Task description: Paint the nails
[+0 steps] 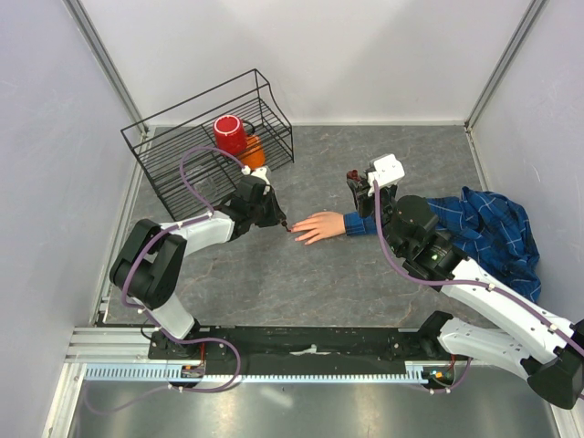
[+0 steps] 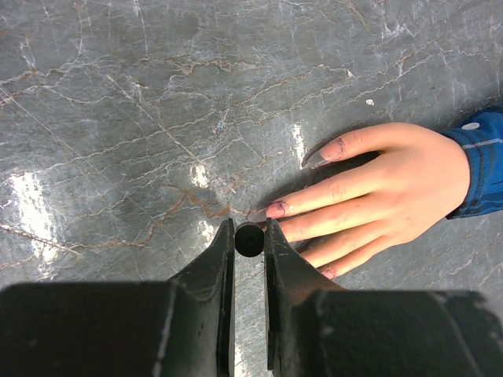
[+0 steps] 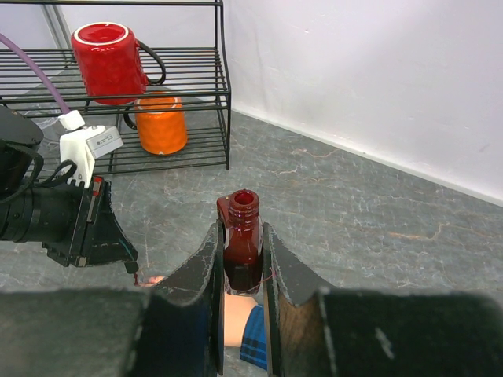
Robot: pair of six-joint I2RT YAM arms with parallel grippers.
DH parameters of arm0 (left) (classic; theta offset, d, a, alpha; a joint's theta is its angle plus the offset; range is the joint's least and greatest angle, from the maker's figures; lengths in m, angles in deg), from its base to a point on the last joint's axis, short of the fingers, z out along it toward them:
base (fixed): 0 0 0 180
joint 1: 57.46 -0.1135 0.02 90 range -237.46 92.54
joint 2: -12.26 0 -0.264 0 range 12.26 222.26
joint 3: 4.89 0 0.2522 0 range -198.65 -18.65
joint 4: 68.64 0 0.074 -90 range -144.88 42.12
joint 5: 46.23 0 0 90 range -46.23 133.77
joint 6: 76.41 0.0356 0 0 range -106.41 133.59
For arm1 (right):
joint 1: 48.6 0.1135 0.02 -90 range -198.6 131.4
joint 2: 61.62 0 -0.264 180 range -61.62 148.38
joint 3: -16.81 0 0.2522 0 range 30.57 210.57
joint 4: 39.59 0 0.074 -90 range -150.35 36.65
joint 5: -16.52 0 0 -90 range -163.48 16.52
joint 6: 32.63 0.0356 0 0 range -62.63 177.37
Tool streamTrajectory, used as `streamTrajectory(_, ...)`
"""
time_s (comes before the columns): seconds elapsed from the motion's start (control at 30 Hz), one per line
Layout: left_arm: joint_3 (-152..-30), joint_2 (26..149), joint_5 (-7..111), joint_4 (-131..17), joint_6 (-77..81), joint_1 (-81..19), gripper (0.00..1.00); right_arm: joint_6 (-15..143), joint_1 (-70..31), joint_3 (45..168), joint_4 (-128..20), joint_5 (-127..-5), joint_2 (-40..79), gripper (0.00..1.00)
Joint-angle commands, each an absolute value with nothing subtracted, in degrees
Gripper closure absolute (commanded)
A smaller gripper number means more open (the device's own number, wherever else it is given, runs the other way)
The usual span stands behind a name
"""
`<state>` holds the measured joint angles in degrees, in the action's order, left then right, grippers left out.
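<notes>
A small dark cap (image 2: 250, 241) is clamped by the left gripper (image 2: 250, 229); the nails (image 2: 277, 209) of the fake hand (image 2: 393, 181) are seen just ahead of its tips. An open dark red bottle (image 3: 242, 228) is gripped tight by the right gripper (image 3: 242, 263).

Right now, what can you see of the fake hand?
The hand is peach, plastic-looking, lying palm down on the table, fingers slightly spread, pointing at the left gripper. A blue plaid cuff covers its wrist. The nails look pale, with reddish smears near them. The gripper's dark brush cap sits just off one fingertip.
</notes>
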<state>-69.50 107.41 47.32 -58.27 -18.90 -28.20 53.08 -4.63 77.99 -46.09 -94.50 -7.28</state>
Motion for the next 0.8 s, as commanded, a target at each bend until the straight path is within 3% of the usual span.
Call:
streamTrajectory(0.0,-70.9,108.1,46.8,-59.9,-20.5,-28.5,0.98,53.4,-4.9,79.5,-44.2,-93.9,-7.3,1.00)
streamTrajectory(0.77,-71.1,107.4,50.4,-61.6,-20.2,-28.5,0.98,53.6,-5.0,79.6,-44.4,-93.4,-7.4,1.00)
